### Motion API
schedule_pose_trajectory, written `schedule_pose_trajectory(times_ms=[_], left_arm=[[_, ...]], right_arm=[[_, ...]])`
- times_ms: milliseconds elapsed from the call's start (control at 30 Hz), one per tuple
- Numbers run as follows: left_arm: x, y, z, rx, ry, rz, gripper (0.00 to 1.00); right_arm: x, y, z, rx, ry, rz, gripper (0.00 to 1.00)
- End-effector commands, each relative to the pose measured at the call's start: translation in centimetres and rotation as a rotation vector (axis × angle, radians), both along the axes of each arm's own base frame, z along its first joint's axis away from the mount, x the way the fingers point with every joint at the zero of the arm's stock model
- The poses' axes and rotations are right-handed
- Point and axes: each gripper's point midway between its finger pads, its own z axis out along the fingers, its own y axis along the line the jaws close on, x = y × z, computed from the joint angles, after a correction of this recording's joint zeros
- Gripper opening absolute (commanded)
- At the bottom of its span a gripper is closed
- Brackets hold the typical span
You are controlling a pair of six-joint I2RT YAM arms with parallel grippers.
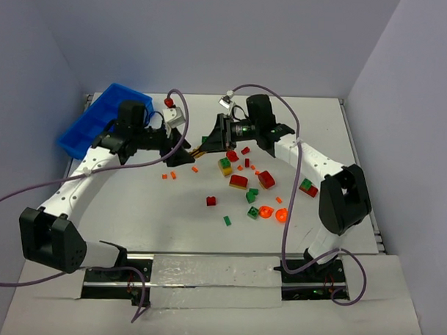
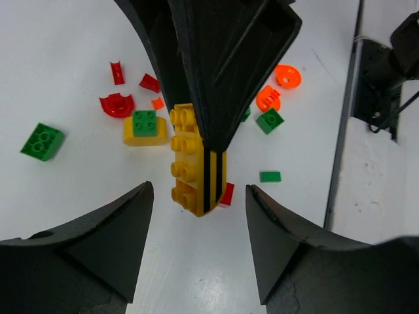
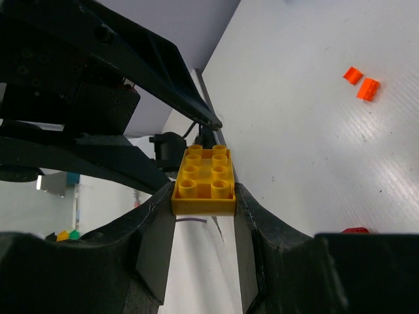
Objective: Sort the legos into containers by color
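The yellow eight-stud brick [image 3: 203, 175] is clamped by its long sides in the right gripper [image 3: 203, 204], above the middle of the table [image 1: 170, 232]. The left gripper [image 2: 196, 196] stands wide open astride the brick, not touching it. Loose legos [image 1: 245, 181] lie mid-table; the blue bin [image 1: 93, 122] sits at the far-left corner.

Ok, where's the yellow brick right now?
Top view, mid-table: the yellow brick is clamped in the right gripper, poised inside the open left gripper, left of most loose bricks.
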Motion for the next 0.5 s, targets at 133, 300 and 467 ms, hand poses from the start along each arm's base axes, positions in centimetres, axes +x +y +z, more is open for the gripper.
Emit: schedule_pose_trajectory(times_ms=[133,300,467], left_arm=[[2.4,-1.0,1.2,0.085,-0.170,0.012,0.65],[2.3,-1.8,0.5,0.135,-0.202,-0.002,0.59],[2.0,-2.6,-0.8,0.183,-0.219,-0.020,0.51]], right_arm=[[0.4,1.0,0.6,0.033,0.031,0.008,0.00],[0.4,1.2,0.9,0.051,0.037,0.014,0.00],[0.2,1.2,1.0,0.056,0.047,0.019,0.00]])
